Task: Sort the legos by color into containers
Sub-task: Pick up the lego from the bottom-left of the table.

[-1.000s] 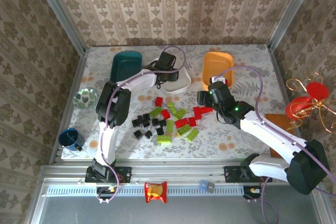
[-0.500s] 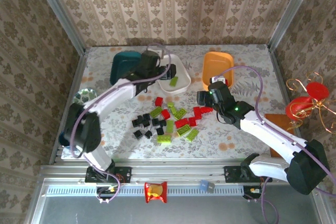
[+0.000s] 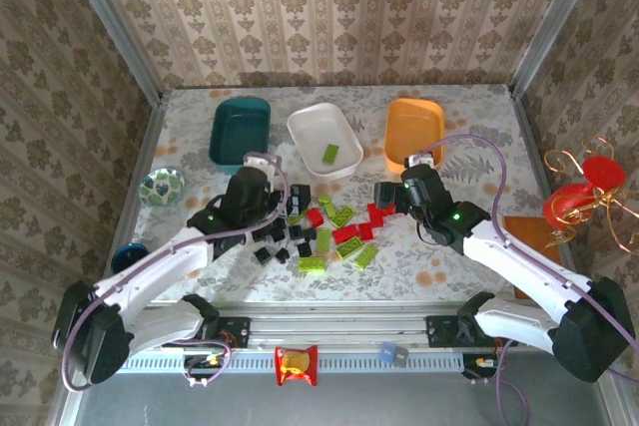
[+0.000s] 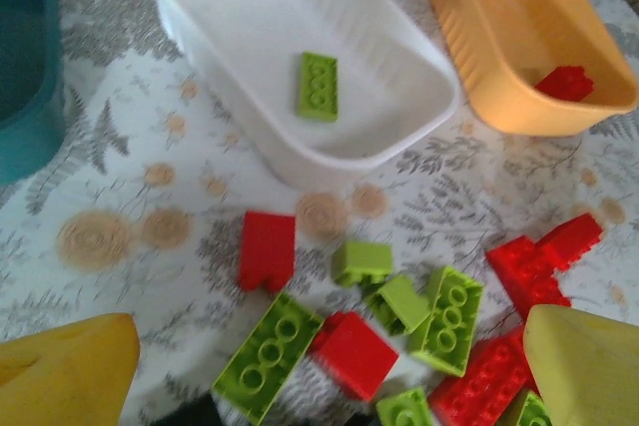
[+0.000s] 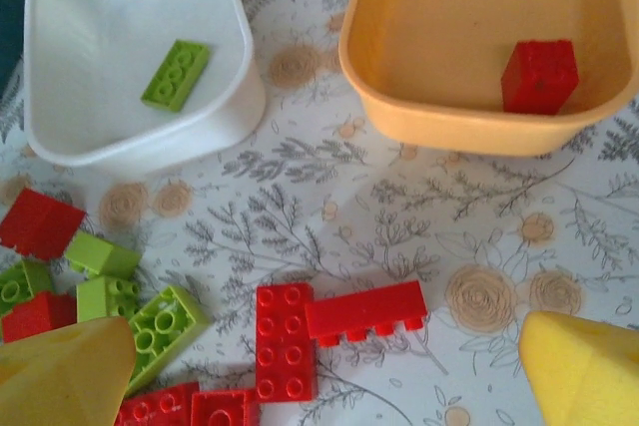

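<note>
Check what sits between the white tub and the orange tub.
The stretch between the white tub and the orange tub is bare flowered tablecloth, plain in the right wrist view.

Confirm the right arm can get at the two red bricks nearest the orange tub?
Likely yes. The right claw is open with the two red bricks lying between its fingers in the wrist view; nothing covers them; the orange tub stands apart.

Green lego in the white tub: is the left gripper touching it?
Apart. Left wrist view: green lego lies alone in white tub, left gripper well short.
</note>
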Available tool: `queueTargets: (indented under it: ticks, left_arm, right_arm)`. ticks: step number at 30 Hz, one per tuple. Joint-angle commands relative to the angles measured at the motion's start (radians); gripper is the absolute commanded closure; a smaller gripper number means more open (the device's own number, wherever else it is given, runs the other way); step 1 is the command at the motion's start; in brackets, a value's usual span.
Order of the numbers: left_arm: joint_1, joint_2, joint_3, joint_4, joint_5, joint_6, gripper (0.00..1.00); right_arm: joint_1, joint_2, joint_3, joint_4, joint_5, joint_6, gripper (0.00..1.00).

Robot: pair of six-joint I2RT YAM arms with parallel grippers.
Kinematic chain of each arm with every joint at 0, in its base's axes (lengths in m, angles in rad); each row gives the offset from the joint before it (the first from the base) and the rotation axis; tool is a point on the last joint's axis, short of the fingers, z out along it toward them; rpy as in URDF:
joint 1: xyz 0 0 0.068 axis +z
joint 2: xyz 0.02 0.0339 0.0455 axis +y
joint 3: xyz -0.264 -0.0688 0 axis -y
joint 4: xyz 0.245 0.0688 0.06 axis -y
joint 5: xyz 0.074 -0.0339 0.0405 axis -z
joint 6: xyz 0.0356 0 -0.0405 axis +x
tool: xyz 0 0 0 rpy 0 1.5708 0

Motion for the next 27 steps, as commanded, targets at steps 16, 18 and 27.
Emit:
queueTargets:
  ticks: [16, 18, 27]
  left_arm:
    - [0.098, -0.105, -0.232, -0.25, -0.035, -0.263, 0.36]
    - [0.124, -0.131, -0.252, -0.228, 0.007, -0.268, 0.37]
    - [0.059, -0.16, -0.25, -0.409, 0.02, -0.348, 0.27]
  right_arm:
    - [0.003, 0.041, -0.085, 0.038, -0.137, 0.051, 0.04]
    - [0.003, 0.039, -0.083, 0.035, -0.138, 0.047, 0.04]
    - [0.002, 0.045, -0.079, 0.042, -0.124, 0.036, 0.04]
